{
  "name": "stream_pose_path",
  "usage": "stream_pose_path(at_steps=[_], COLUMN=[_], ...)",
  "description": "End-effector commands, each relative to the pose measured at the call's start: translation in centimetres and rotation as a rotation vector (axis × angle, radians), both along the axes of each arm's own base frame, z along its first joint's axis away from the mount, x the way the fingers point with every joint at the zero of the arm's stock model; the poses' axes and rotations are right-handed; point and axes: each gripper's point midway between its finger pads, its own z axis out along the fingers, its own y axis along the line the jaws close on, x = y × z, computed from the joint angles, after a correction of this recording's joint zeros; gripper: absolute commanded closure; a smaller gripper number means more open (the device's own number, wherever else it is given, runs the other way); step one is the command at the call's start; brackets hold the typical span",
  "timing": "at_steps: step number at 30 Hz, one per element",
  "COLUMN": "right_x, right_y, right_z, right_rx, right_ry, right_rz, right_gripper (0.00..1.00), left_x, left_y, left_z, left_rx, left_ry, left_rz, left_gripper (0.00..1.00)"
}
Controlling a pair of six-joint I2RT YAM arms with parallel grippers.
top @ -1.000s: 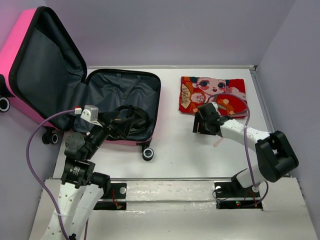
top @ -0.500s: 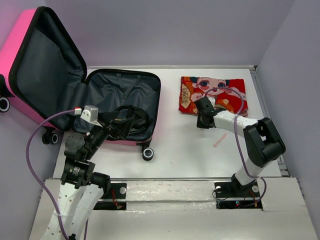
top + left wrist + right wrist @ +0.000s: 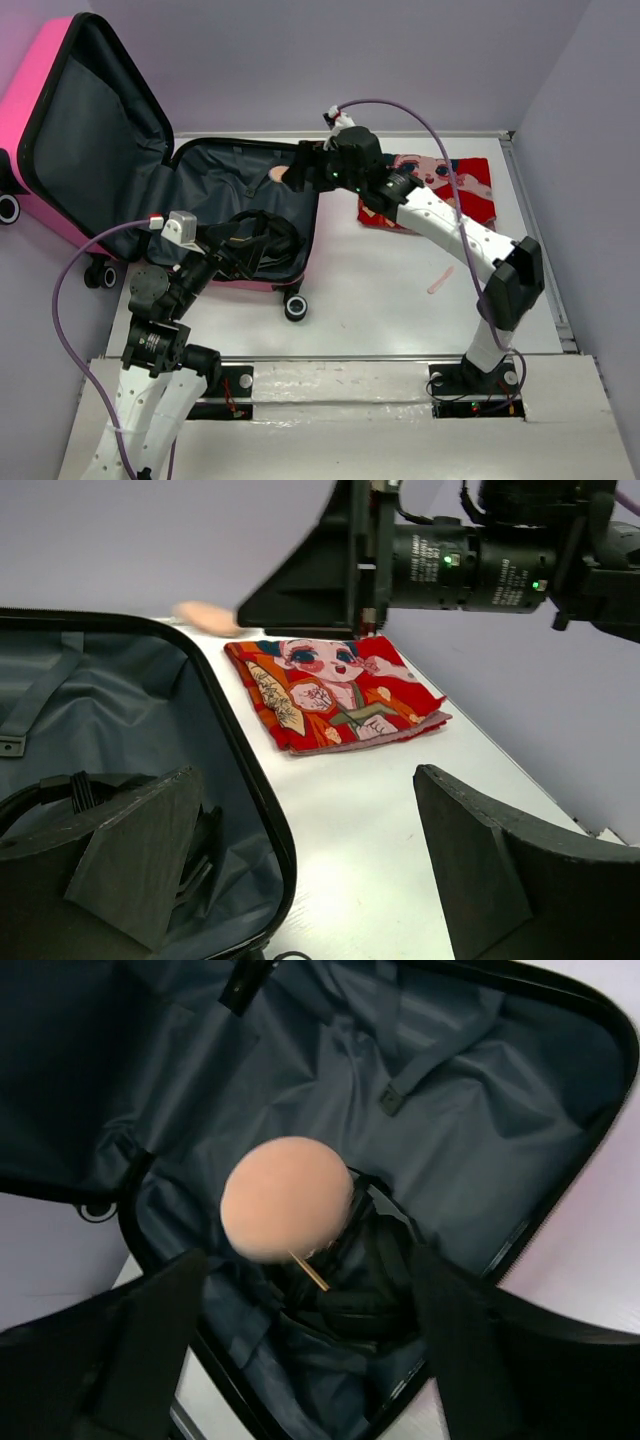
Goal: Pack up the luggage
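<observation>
The pink luggage (image 3: 45,110) lies open, lid propped up at the left, grey-lined base (image 3: 240,180) flat on the table. My right gripper (image 3: 298,172) reaches over the base with its jaws wide apart (image 3: 310,1260). A blurred round peach thing (image 3: 287,1198) hangs just beyond the fingertips, touching neither; it also shows in the top view (image 3: 278,173) and the left wrist view (image 3: 205,615). My left gripper (image 3: 238,252) is open and empty (image 3: 300,880) over the base. A black bundle of straps (image 3: 262,238) lies inside the base.
A folded red cloth with a cartoon face (image 3: 455,185) lies on the table right of the luggage, also in the left wrist view (image 3: 335,690). A small pink stick (image 3: 440,280) lies on the table nearer the front. Walls close in the back and right.
My right arm has swung from the front edge of the red cloth leftward and back, out over the open luggage base. The left arm has not moved.
</observation>
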Motion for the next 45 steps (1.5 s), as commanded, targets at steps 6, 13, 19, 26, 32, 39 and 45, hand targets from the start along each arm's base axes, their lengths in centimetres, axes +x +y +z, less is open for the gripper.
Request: stream_pose_path(at_steps=[6, 13, 19, 26, 32, 39, 45], right_x=[0.9, -3.8, -6.5, -8.2, -10.0, -11.5, -12.6], right_y=[-4.9, -27.6, -33.0, -33.9, -34.2, -34.8, -33.9], right_z=[-3.7, -17.7, -20.0, -25.8, -26.3, -25.4, -25.6], right_rx=[-0.061, -0.213, -0.284, -0.355, -0.374, -0.391, -0.374], right_ry=[0.064, 0.369, 0.459, 0.676, 0.706, 0.701, 0.741], right_rz=[-0.116, -0.698, -0.844, -0.873, -0.88, -0.896, -0.84], right_gripper=[0.04, 0.16, 0.22, 0.37, 0.4, 0.41, 0.45], left_x=[-1.5, -2.3, -2.8, -3.2, -3.6, -4.2, -4.5], left_y=[0.0, -0.1, -0.3, 0.1, 0.0, 0.0, 0.1], left_z=[3.4, 3.8, 4.2, 4.4, 4.7, 5.0, 5.2], left_rx=[-0.024, -0.031, -0.035, -0.038, -0.042, -0.044, -0.048], left_ry=[-0.105, -0.123, -0.137, -0.148, -0.159, -0.172, -0.181], left_rz=[-0.021, -0.031, -0.041, -0.025, -0.037, -0.041, -0.042], left_gripper=[0.01, 0.01, 0.01, 0.01, 0.01, 0.01, 0.01])
